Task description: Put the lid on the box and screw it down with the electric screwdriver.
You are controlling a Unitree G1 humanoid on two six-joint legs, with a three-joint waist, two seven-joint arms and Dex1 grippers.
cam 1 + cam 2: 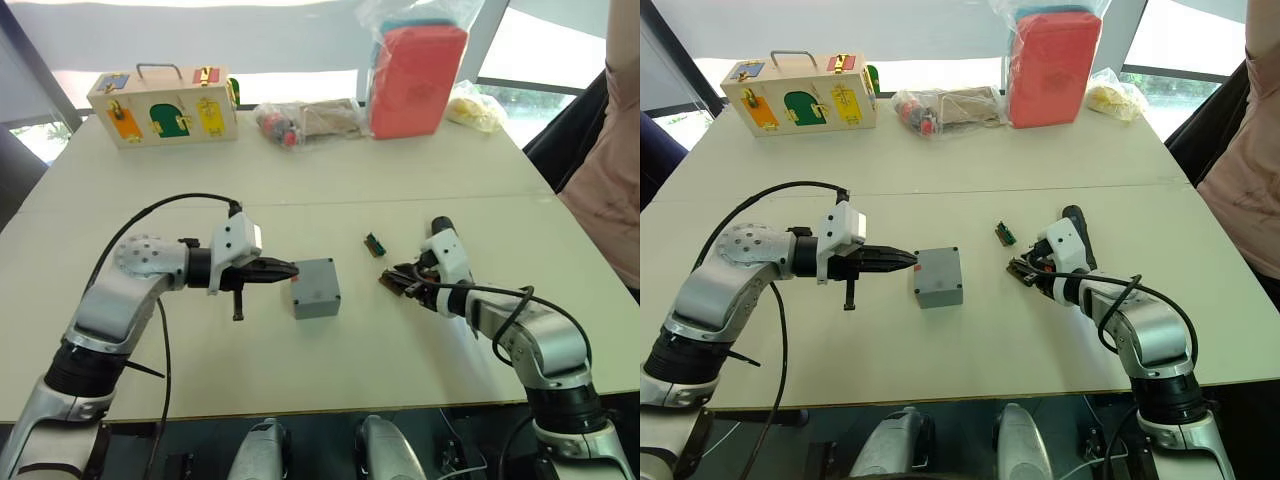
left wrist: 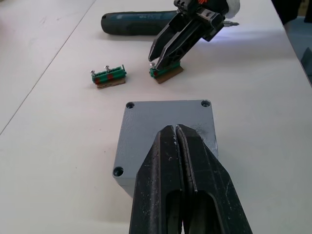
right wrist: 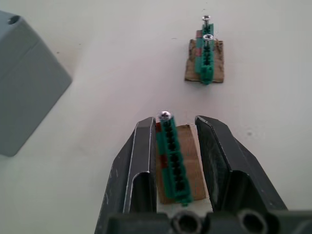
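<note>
The box [image 1: 316, 288], its lid [image 2: 168, 129] already seated, sits mid-worktop toward the near edge, the left gripper [image 2: 176, 134] held shut just above it. The right gripper [image 3: 174, 146], jaws narrowly around a green connector strip [image 3: 173, 161], looks set to fetch a screw; next it must lift one cleanly, the electric screwdriver [image 2: 139, 22] lying beyond.

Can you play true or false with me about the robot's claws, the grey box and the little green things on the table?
1. The lid is already on the box. True.
2. The left claw is wide open. False: its fingers are shut together, over the lid.
3. The right claw has a green connector strip between its fingers. True.
4. The right claw holds the electric screwdriver. False: it lies on the table behind that claw.
5. Only one green strip is on the table. False: a second strip lies nearby.
</note>
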